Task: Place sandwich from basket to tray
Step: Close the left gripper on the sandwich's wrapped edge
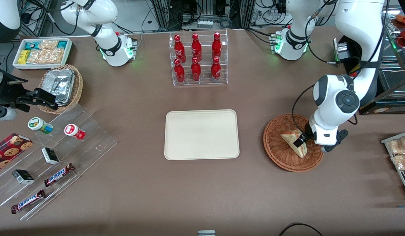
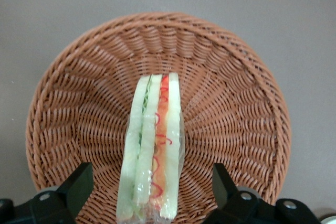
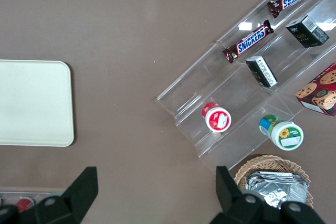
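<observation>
Basket [image 1: 281, 154]: woven reddish-brown wicker, ribbed and rough, matt finish.

Sandwich [image 1: 296, 144]: pale soft-looking bread, wrapped in clear glossy film that catches light along the edge.

Gripper [image 2: 149, 195]: is well above the basket and the sandwich. Fingers [image 2: 79, 187] are black matt plastic, standing apart above the sandwich; the arm shell is smooth glossy white plastic.

Tray [image 1: 176, 144]: cream, smooth, matt plastic, at 9 o'clock from the basket.

Table [image 1: 202, 196]: brown covering, matt and even.

Bottle rack [image 1: 223, 57]: clear glossy acrylic, at 12 o'clock from the tray; its bottles [image 1: 196, 47] are shiny red.
</observation>
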